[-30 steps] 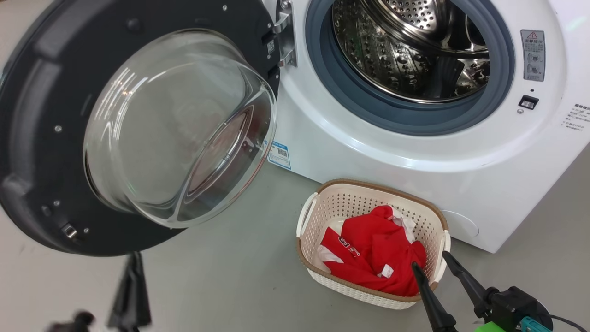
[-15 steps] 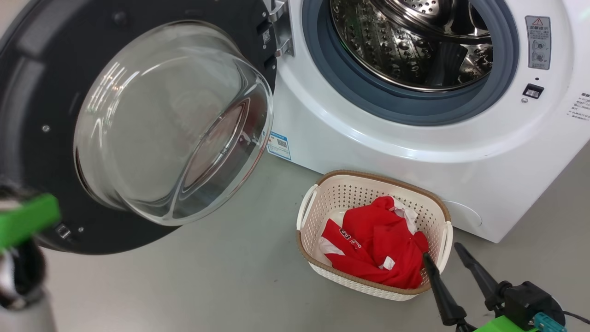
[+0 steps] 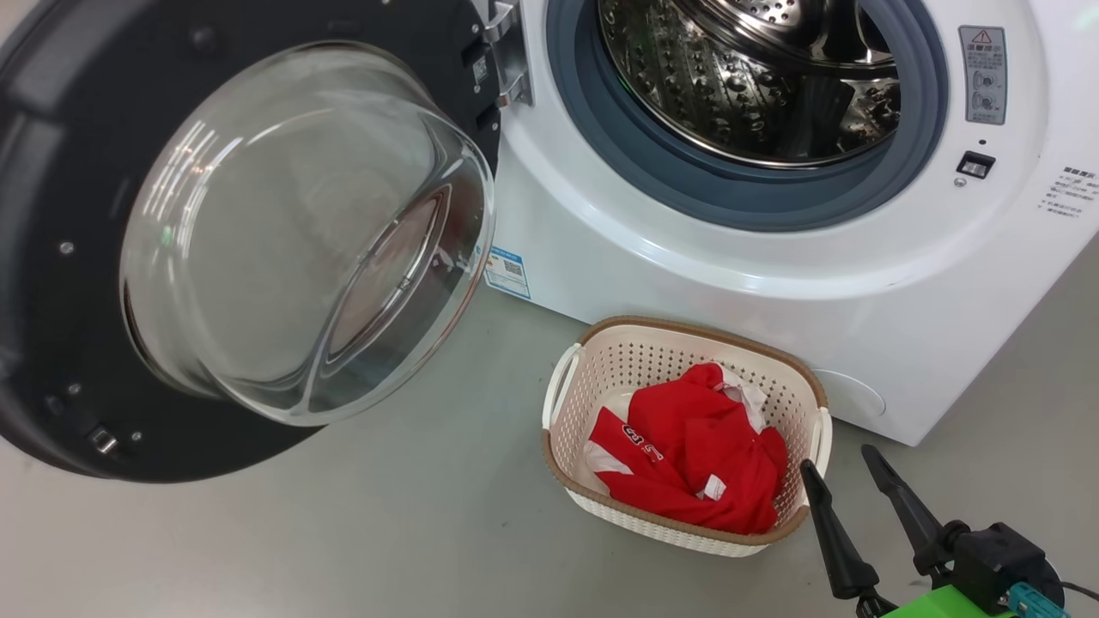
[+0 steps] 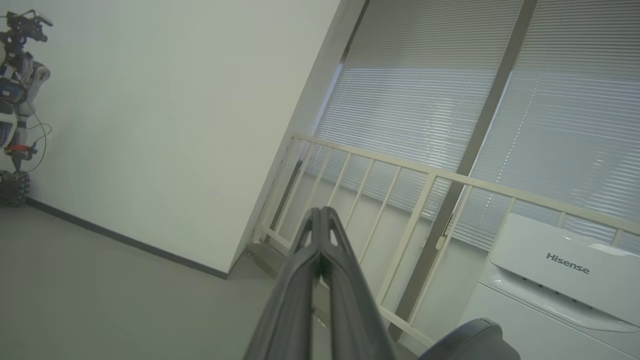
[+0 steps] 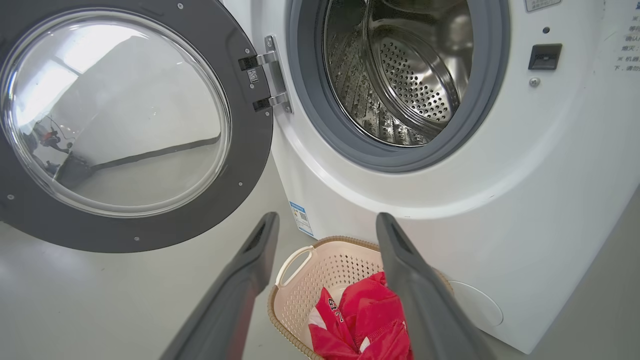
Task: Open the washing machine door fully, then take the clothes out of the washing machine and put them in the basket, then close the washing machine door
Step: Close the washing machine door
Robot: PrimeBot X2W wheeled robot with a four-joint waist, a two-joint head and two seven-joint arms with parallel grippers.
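Right gripper (image 3: 837, 457): fingers spread wide, empty, 4 o'clock in head view, tips just beside right end of basket (image 3: 687, 330).
Left gripper (image 4: 320, 212): fingers pressed together, empty, aimed toward railing (image 4: 400, 170).
Clothes (image 3: 687, 455): red bundle inside basket, 5 o'clock.
Drum (image 3: 738, 77): 1 o'clock, no fabric seen.
Washing machine door (image 3: 51, 172): swung wide, 9 o'clock.
Step judged: closing door.
Method: push black rim at edge far from hinge (image 3: 506, 60), avoid glass bowl (image 3: 292, 232), follow arc, press home firmly.

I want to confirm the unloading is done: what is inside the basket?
The red clothes with white parts lie inside the basket. They cover most of its bottom, so anything beneath them cannot be seen.
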